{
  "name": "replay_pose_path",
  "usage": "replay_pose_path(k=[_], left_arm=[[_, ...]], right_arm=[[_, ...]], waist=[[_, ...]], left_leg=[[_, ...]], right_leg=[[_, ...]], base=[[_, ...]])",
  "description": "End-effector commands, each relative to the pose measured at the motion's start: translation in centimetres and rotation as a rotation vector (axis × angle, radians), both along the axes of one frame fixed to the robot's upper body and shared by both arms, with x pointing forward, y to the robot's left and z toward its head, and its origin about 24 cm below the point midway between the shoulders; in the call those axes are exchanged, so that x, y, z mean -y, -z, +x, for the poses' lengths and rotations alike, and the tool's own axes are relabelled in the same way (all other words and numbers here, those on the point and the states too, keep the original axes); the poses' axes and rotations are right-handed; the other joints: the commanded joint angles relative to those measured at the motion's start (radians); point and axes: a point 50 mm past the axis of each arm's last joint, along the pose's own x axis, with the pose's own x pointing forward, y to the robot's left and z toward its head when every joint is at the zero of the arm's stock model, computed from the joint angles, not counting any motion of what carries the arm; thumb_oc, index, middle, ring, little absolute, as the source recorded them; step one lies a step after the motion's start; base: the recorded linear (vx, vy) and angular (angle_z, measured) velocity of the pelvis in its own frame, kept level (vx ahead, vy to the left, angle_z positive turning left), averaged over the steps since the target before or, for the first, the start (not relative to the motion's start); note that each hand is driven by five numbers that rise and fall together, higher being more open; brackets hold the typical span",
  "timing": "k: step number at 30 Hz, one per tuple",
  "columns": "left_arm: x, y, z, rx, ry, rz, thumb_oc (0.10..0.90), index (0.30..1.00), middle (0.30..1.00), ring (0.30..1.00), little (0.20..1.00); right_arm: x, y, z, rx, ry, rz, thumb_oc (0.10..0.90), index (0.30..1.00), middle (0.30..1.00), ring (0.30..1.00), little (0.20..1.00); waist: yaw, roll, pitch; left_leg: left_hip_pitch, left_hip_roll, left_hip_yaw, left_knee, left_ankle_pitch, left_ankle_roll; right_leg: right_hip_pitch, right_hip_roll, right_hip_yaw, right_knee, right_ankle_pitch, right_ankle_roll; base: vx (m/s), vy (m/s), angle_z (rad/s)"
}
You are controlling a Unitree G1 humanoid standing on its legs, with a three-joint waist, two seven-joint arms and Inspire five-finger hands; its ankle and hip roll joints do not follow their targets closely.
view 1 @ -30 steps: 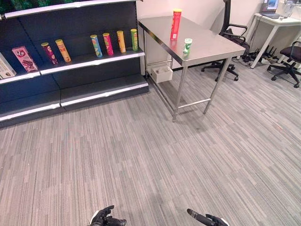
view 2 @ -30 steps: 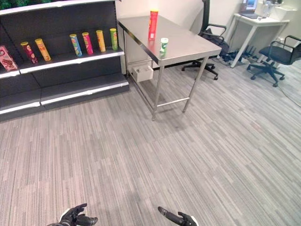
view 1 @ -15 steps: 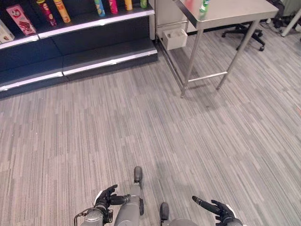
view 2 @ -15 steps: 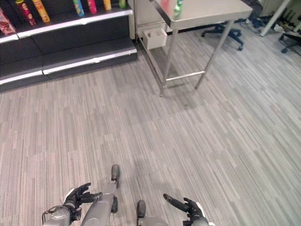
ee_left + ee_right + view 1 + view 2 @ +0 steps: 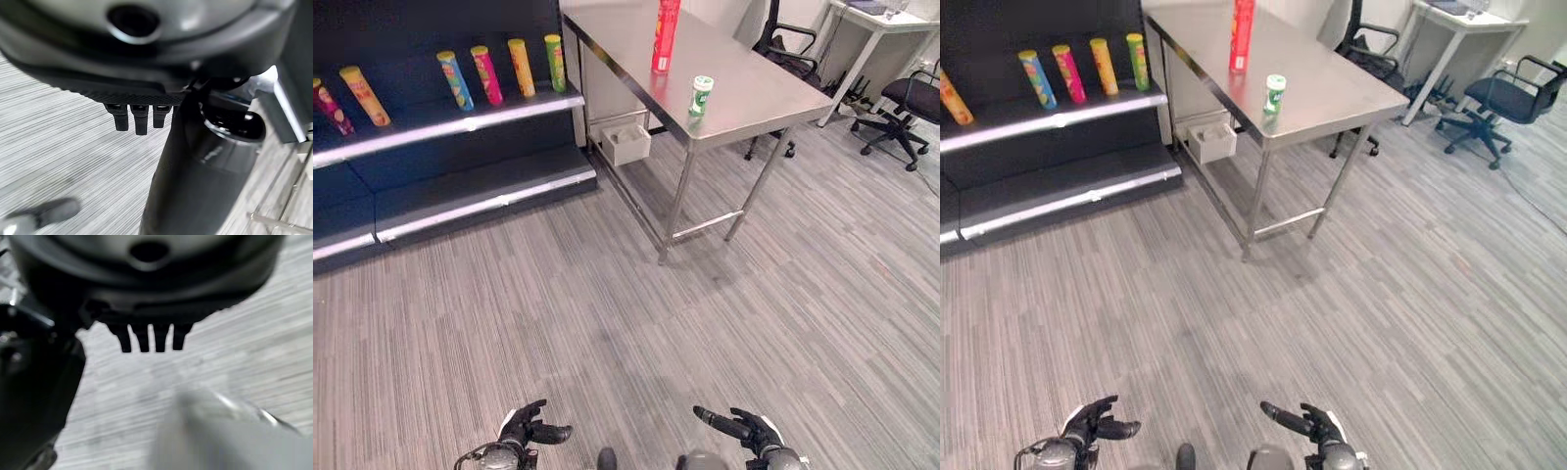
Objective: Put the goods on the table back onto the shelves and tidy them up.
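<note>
Your view has swung back up to the desk (image 5: 754, 98) at upper centre, where the red can (image 5: 665, 36) and green cup (image 5: 701, 95) wait well away, while your left hand (image 5: 522, 431) and right hand (image 5: 744, 429) hang open and empty at the bottom edge, so nothing is picked yet.

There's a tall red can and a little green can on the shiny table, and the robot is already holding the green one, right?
Not quite. The tall red can and little green can both stand on the shiny table, but the left eye view shows the left hand and right hand empty, low over the floor.
</note>
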Motion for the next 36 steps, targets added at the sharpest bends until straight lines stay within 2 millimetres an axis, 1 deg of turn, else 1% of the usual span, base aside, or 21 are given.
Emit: replay_pose_path(k=[1, 2, 4, 5, 9, 10, 12, 14, 15, 17, 18, 19, 21, 22, 23, 24, 25, 28, 30, 33, 36], left_arm=[[-1.1, -0.8, 0.4, 0.06, -0.015, 0.034, 0.8, 0.9, 0.9, 0.9, 0.9], [-1.1, -1.0, 0.8, 0.069, -0.006, 0.038, 0.8, 0.9, 0.9, 0.9, 0.9], [-0.9, -0.9, 0.9, 0.074, -0.002, 0.032, 0.8, 0.9, 0.9, 0.9, 0.9], [-0.5, -1.0, 1.1, 0.083, 0.032, 0.027, 0.8, 0.9, 0.9, 0.9, 0.9], [-0.1, -0.7, 0.7, 0.071, 0.02, 0.011, 0.8, 0.9, 0.9, 0.9, 0.9], [0.2, -0.4, 0.2, 0.058, 0.006, -0.007, 0.8, 0.9, 0.9, 0.9, 0.9], [0.5, -0.1, -0.1, 0.04, 0.011, -0.014, 0.8, 0.9, 0.9, 0.9, 0.9], [0.6, -0.2, 0.0, 0.045, 0.01, -0.02, 0.8, 0.9, 0.9, 0.9, 0.9], [0.6, -0.2, 0.0, 0.045, 0.01, -0.02, 0.8, 0.9, 0.9, 0.9, 0.9], [0.8, -0.3, 0.3, 0.054, 0.01, -0.026, 0.8, 0.9, 0.9, 0.9, 0.9], [0.9, -0.3, 0.4, 0.056, 0.004, -0.031, 0.8, 0.9, 0.9, 0.9, 0.9], [0.9, -0.3, 0.3, 0.049, 0.002, -0.029, 0.8, 0.9, 0.9, 0.9, 0.9], [1.0, -0.1, 0.2, 0.041, 0.002, -0.032, 0.8, 0.9, 0.9, 0.9, 0.9], [1.1, 0.0, 0.1, 0.031, 0.007, -0.033, 0.8, 0.9, 0.9, 0.9, 0.9], [1.2, 0.1, 0.0, 0.023, 0.015, -0.029, 0.8, 0.9, 0.9, 0.9, 0.9], [1.2, 0.1, 0.0, 0.023, 0.015, -0.029, 0.8, 0.9, 0.9, 0.9, 0.9], [1.1, 0.2, -0.3, 0.016, 0.024, -0.023, 0.8, 0.9, 0.9, 0.9, 0.9], [1.3, 0.3, -0.5, 0.014, 0.017, -0.028, 0.8, 0.9, 0.9, 0.9, 0.9], [1.3, 0.4, -0.7, 0.004, 0.014, -0.027, 0.8, 0.9, 0.9, 0.9, 0.9], [1.3, 0.8, -1.5, -0.022, 0.007, -0.027, 0.8, 0.9, 0.9, 0.9, 0.9], [1.0, 1.0, -2.1, -0.049, 0.012, -0.012, 0.8, 0.9, 0.9, 0.9, 0.9]], right_arm=[[1.8, -0.7, 0.3, 0.024, 0.012, -0.056, 0.8, 0.9, 0.9, 0.9, 0.9], [1.7, -0.5, -0.1, 0.004, 0.014, -0.051, 0.8, 0.9, 0.9, 0.9, 0.9], [1.6, -0.2, -0.6, -0.02, 0.006, -0.056, 0.8, 0.9, 0.9, 0.9, 0.9], [1.9, 0.0, -1.4, -0.04, 0.016, -0.055, 0.8, 0.9, 0.9, 0.9, 0.9], [2.2, 0.1, -1.8, -0.054, 0.013, -0.062, 0.8, 0.9, 0.9, 0.9, 0.9], [2.6, 0.0, -2.1, -0.06, 0.009, -0.074, 0.8, 0.9, 0.9, 0.9, 0.9], [3.3, -0.7, -1.0, -0.011, 0.003, -0.087, 0.8, 0.9, 0.9, 0.9, 0.9], [3.5, -1.1, -0.5, 0.016, 0.001, -0.091, 0.8, 0.9, 0.9, 0.9, 0.9], [3.5, -1.1, -0.5, 0.016, 0.001, -0.091, 0.8, 0.9, 0.9, 0.9, 0.9], [3.9, -1.5, -0.2, 0.036, 0.014, -0.103, 0.8, 0.9, 0.9, 0.9, 0.9], [4.2, -1.7, 0.1, 0.046, 0.029, -0.112, 0.8, 0.9, 0.9, 0.9, 0.9], [4.3, -1.7, 0.1, 0.04, 0.032, -0.114, 0.8, 0.9, 0.9, 0.9, 0.9], [4.2, -1.4, -0.2, 0.024, 0.034, -0.115, 0.8, 0.9, 0.9, 0.9, 0.9], [4.2, -1.3, -0.3, 0.016, 0.035, -0.117, 0.8, 0.9, 0.9, 0.9, 0.9], [4.4, -1.3, -0.4, 0.011, 0.037, -0.12, 0.8, 0.9, 0.9, 0.9, 0.9], [4.4, -1.3, -0.4, 0.011, 0.037, -0.12, 0.8, 0.9, 0.9, 0.9, 0.9], [4.5, -1.4, -0.4, 0.008, 0.021, -0.135, 0.8, 0.9, 0.9, 0.9, 0.9], [4.6, -1.4, -0.4, 0.008, 0.005, -0.149, 0.8, 0.9, 0.9, 0.9, 0.9], [4.5, -1.4, -0.3, 0.004, -0.001, -0.149, 0.8, 0.9, 0.9, 0.9, 0.9], [4.2, -1.2, -0.4, -0.004, -0.016, -0.145, 0.8, 0.9, 0.9, 0.9, 0.9], [3.7, -0.9, -0.4, -0.014, -0.019, -0.132, 0.8, 0.9, 0.9, 0.9, 0.9]], waist=[[-0.024, -0.03, 0.034], [-0.044, -0.047, 0.037], [-0.059, -0.058, 0.038], [-0.069, -0.072, 0.025], [-0.073, -0.067, 0.006], [-0.072, -0.06, -0.011], [-0.073, -0.056, -0.018], [-0.071, -0.059, -0.008], [-0.072, -0.058, -0.008], [-0.065, -0.064, 0.017], [-0.064, -0.072, 0.039], [-0.062, -0.077, 0.044], [-0.062, -0.072, 0.042], [-0.062, -0.069, 0.037], [-0.056, -0.068, 0.041], [-0.055, -0.068, 0.042], [-0.036, -0.052, 0.037], [-0.007, -0.029, 0.04], [0.0, -0.021, 0.043], [0.01, -0.011, 0.029], [0.015, -0.021, 0.009]], left_leg=[[-0.058, 0.021, -0.023, 0.008, -0.008, -0.092], [-0.018, 0.016, -0.037, 0.003, -0.039, -0.109], [0.011, 0.018, -0.046, 0.003, -0.063, -0.12], [0.033, 0.012, -0.068, 0.003, -0.094, -0.125], [0.055, 0.031, -0.074, 0.003, -0.104, -0.133], [0.053, 0.05, -0.081, 0.04, -0.122, -0.141], [0.009, 0.08, -0.075, 0.211, -0.109, -0.189], [-0.047, 0.092, -0.065, 0.361, -0.078, -0.212], [-0.052, 0.094, -0.067, 0.369, -0.082, -0.213], [-0.145, 0.109, -0.073, 0.567, -0.011, -0.23], [-0.209, 0.136, -0.047, 0.694, 0.05, -0.231], [-0.237, 0.15, -0.029, 0.729, 0.053, -0.227], [-0.26, 0.196, 0.021, 0.665, 0.045, -0.222], [-0.25, 0.215, 0.043, 0.581, 0.024, -0.215], [-0.242, 0.227, 0.065, 0.494, 0.0, -0.214], [-0.239, 0.226, 0.066, 0.492, 0.0, -0.214], [-0.255, 0.229, 0.036, 0.23, 0.067, -0.233], [-0.304, 0.223, -0.061, 0.078, 0.185, -0.264], [-0.301, 0.227, -0.063, 0.028, 0.208, -0.277], [-0.282, 0.228, -0.061, 0.015, 0.206, -0.279], [-0.253, 0.215, -0.04, 0.029, 0.183, -0.266]], right_leg=[[0.181, 0.101, -0.003, -0.53, 0.158, -0.007], [0.16, 0.124, 0.0, -0.707, 0.218, 0.022], [0.147, 0.14, 0.009, -0.79, 0.258, 0.04], [0.171, 0.151, 0.047, -0.832, 0.271, 0.035], [0.19, 0.167, 0.041, -0.835, 0.28, 0.021], [0.217, 0.18, 0.036, -0.835, 0.267, 0.008], [0.264, 0.205, 0.023, -0.822, 0.219, -0.029], [0.3, 0.211, 0.017, -0.823, 0.188, -0.05], [0.3, 0.212, 0.015, -0.822, 0.188, -0.051], [0.338, 0.215, 0.008, -0.822, 0.161, -0.078], [0.367, 0.216, -0.002, -0.826, 0.144, -0.099], [0.381, 0.219, -0.005, -0.83, 0.134, -0.104], [0.398, 0.219, -0.021, -0.835, 0.12, -0.102], [0.401, 0.214, -0.029, -0.835, 0.114, -0.094], [0.412, 0.206, -0.032, -0.835, 0.107, -0.084], [0.413, 0.205, -0.031, -0.835, 0.107, -0.083], [0.429, 0.203, -0.035, -0.835, 0.082, -0.067], [0.464, 0.218, -0.023, -0.835, 0.051, -0.066], [0.489, 0.22, -0.007, -0.835, 0.033, -0.063], [0.509, 0.217, 0.014, -0.835, 0.021, -0.053], [0.527, 0.183, 0.031, -0.835, 0.018, -0.037]], base=[[0.66, -0.225, 0.05], [0.46, -0.175, 0.17], [0.42, -0.17, 0.55], [0.39, -0.194, 0.59], [0.21, -0.136, 0.34], [0.28, -0.24, 0.19], [0.34, -0.347, 0.06], [0.13, -0.186, -0.07], [0.07, -0.14, 0.01], [0.07, -0.176, 0.09], [0.09, -0.21, 0.17], [0.12, -0.181, 0.24], [0.12, -0.048, 0.17], [0.16, 0.031, 0.11], [0.12, 0.039, 0.14], [0.23, 0.136, 0.13], [0.24, 0.15, 0.12], [0.24, 0.131, -0.07], [0.16, 0.107, -0.41], [0.21, 0.197, -0.23], [0.19, 0.21, -0.45]])
